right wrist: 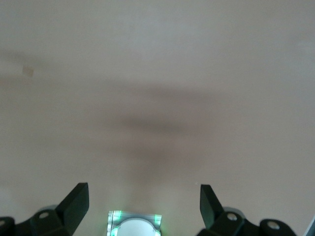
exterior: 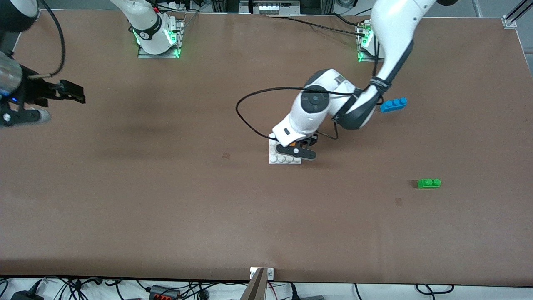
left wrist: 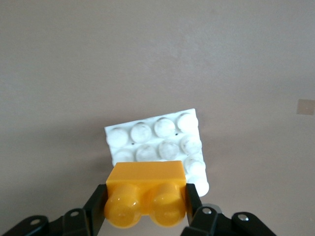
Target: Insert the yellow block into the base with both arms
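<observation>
The white studded base [exterior: 280, 158] lies flat near the middle of the table. My left gripper [exterior: 302, 145] is right over it and is shut on the yellow block [left wrist: 146, 193], whose two studs point toward the wrist camera. In the left wrist view the base [left wrist: 156, 140] shows just past the block, and the block covers its near edge. In the front view only a sliver of the yellow block [exterior: 295, 142] shows under the hand. My right gripper [exterior: 74, 92] is open and empty, held up over the right arm's end of the table, as that arm draws back.
A blue three-stud brick [exterior: 393, 104] lies toward the left arm's end, partly beside that arm's forearm. A green two-stud brick [exterior: 429, 183] lies nearer the front camera on the same end. A black cable [exterior: 250, 121] loops from the left wrist over the table.
</observation>
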Controlling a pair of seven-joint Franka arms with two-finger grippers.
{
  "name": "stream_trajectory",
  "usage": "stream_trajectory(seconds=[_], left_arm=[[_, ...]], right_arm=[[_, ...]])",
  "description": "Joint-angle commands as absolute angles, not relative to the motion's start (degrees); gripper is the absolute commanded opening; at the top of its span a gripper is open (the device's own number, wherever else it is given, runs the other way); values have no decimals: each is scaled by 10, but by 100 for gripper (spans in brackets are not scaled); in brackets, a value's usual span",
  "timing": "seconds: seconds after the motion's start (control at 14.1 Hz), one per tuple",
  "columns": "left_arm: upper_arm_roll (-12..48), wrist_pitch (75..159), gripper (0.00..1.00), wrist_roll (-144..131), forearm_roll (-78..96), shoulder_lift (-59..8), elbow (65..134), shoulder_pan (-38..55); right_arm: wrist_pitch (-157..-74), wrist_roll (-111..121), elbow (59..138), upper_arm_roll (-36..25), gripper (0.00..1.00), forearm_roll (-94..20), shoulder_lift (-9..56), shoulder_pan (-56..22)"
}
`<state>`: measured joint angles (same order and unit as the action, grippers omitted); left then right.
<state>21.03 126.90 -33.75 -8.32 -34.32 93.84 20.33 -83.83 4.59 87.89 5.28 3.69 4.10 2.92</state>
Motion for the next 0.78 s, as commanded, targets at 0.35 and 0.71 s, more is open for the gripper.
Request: stream_trajectory(seconds=[0.35, 0.71], left_arm=[[115, 1324, 50, -407, -95, -345, 975, 290], [91, 1336, 50, -446, -92, -346, 987, 324]], right_arm=[[-959, 68, 1050, -54, 100, 31, -74, 14], [-921, 63, 983, -53, 100, -9, -25, 13]])
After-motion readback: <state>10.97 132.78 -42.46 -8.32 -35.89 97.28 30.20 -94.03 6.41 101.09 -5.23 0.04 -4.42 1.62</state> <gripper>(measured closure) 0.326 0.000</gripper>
